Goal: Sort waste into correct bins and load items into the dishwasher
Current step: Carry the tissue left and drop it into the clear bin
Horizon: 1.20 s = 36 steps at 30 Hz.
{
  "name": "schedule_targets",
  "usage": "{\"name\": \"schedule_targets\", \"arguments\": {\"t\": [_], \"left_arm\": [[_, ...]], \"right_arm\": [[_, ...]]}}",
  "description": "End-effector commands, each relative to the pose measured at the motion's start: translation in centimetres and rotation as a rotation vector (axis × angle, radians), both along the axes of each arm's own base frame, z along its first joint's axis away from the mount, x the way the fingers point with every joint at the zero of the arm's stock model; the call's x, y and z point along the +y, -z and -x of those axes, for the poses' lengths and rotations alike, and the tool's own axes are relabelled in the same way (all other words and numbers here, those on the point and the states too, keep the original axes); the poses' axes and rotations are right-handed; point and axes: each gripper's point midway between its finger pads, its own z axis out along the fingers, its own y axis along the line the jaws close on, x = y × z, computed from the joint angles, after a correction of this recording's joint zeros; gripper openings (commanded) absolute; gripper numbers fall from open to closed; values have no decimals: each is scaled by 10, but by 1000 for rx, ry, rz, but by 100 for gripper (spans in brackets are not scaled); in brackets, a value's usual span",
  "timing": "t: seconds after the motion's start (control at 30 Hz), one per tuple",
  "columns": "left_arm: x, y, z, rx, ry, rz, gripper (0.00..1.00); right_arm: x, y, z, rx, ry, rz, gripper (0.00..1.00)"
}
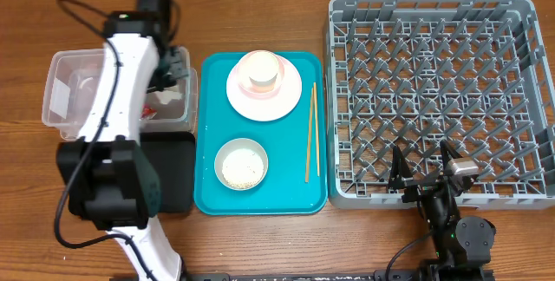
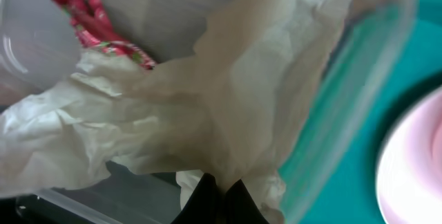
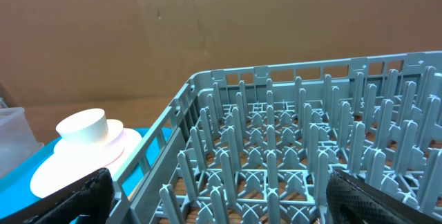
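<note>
White napkin [image 2: 207,106] is hanging pinched in my left gripper [image 2: 219,200] inside the clear tub [image 1: 61,99]; my right gripper [image 1: 422,164] is gaping wide, empty.

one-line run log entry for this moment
left tool: shut on napkin at clear tub | red wrapper: in tub | right tool: open, empty, at dish rack | rack: nothing loaded

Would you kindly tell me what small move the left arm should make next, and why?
Probably open the left end effector to release the crumpled napkin. It looks pinched shut on the paper's edge, and the paper hangs inside the clear tub, next to the red foil wrapper, so letting go should drop it in there.
</note>
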Motion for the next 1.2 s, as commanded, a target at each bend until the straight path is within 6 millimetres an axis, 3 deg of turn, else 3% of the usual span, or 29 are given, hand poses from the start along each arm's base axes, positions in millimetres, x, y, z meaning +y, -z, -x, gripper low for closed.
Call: {"name": "schedule_targets", "arguments": {"t": [0.0,0.17,0.43,0.67,0.83,1.17], "left_arm": [[12,-17,-3,-64,-62,69,4],[28,-10,-1,-67,-103,90,4],[33,-4,-9,-100,-107,72,6],[33,22,-13,-114,-107,72,7],[33,36,-15,-129,-106,70,22],[33,36,-17,-140,-103,73,29]], "right_arm": [[-1,1,0,-5,8,-3,100],[-1,1,0,-5,8,-3,100],[-1,1,0,-5,8,-3,99],[-1,1,0,-5,8,-3,100],[-1,1,0,-5,8,-3,100],[-1,1,0,-5,8,-3,100]]}}
